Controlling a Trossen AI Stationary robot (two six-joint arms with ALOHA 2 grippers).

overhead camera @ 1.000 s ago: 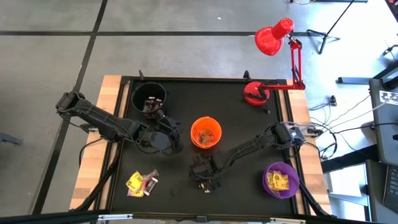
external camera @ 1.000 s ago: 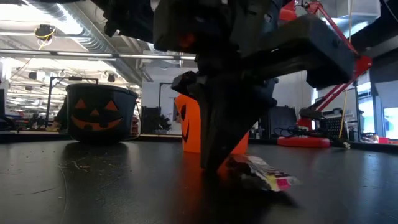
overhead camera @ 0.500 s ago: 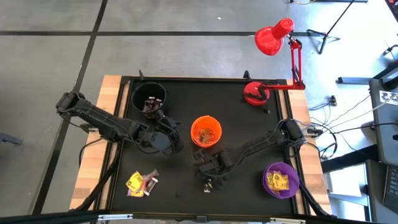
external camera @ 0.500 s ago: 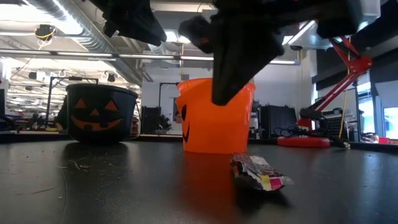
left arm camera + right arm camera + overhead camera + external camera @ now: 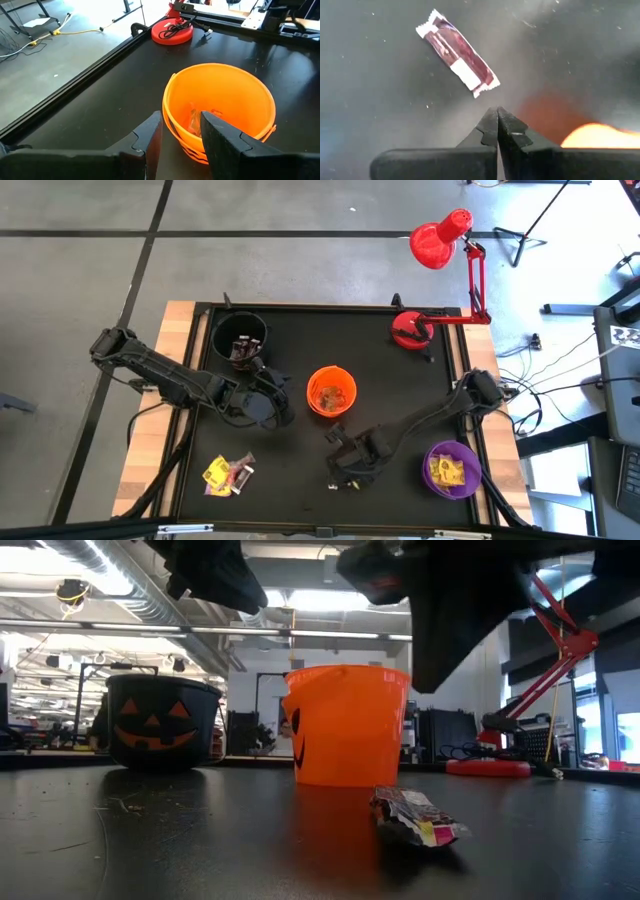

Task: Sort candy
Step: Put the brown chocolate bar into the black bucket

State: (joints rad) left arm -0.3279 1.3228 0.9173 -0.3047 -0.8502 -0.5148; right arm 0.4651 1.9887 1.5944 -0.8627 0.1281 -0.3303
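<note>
Loose candy bar [image 5: 457, 53] lies flat on the black worktop [image 5: 400, 385], in front of the orange cup [image 5: 331, 392] and just beside the right gripper [image 5: 497, 117], not touching it. In the high view it shows only as a small dark speck under that gripper [image 5: 352, 463]; in the low view [image 5: 418, 817] it sits nearer the camera than the cup.

Handling, judged: one small wrapped sweet, very light, crinkly film wrapper with flat sealed ends, dark reddish body with a white band. Wrapper likely slick and springy; it may skate over the worktop if nudged from one side. Best hold looks to be across the short width at the middle of the body, not on the thin end seals.

Long axis: straight bar lying slantwise to the right gripper's closing line in the right wrist view, one sealed end toward the fingertips, the other away. Wrist likely needs turning to square up.

Right jaws: pressed together, empty, above the worktop.

Left gripper [image 5: 181, 131]: jaws apart, nothing between them, hanging at the near rim of the orange cup. More candy lies inside that cup
</note>
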